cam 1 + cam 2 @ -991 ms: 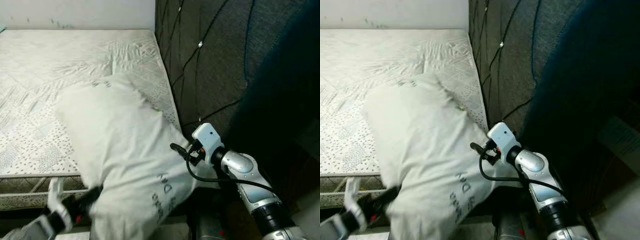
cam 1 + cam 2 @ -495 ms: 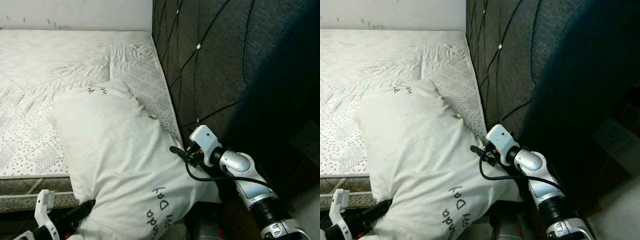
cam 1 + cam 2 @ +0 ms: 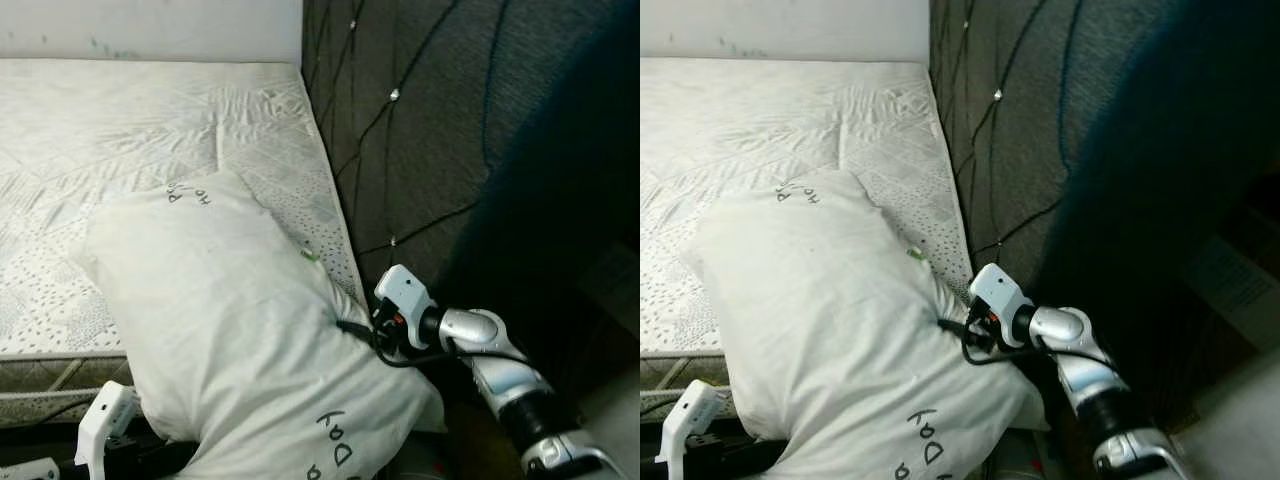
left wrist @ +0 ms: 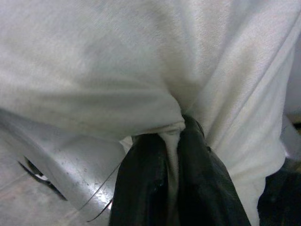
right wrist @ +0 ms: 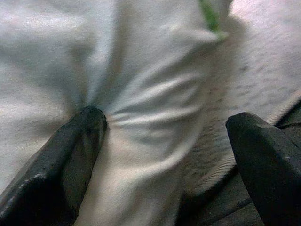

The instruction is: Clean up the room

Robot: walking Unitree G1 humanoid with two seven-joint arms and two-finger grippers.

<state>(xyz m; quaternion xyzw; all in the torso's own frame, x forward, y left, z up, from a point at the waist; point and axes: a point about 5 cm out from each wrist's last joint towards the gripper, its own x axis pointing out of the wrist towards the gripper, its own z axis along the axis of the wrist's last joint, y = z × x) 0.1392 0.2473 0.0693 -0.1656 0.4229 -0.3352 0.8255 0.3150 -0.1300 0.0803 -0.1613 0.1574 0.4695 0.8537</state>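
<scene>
The bare white quilted mattress point(image 3: 120, 150) carries most of the big white fabric pillow point(image 3: 220, 330), whose long axis runs from the bed's middle down over its near edge beside the dark grey padded headboard point(image 3: 420, 130). The left gripper point(image 4: 171, 155), fingers pinched on a fold, holds the overhanging near end; the right gripper point(image 5: 164, 136), fingers spread wide, presses the headboard-side flank. The pillow's underside and near corner are hidden.

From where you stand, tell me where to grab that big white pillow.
Pinch the near lower edge of the big white fabric pillow from below, where it overhangs the patterned white mattress; the left tool already bunches fabric there. The broad top is too plump.
</scene>
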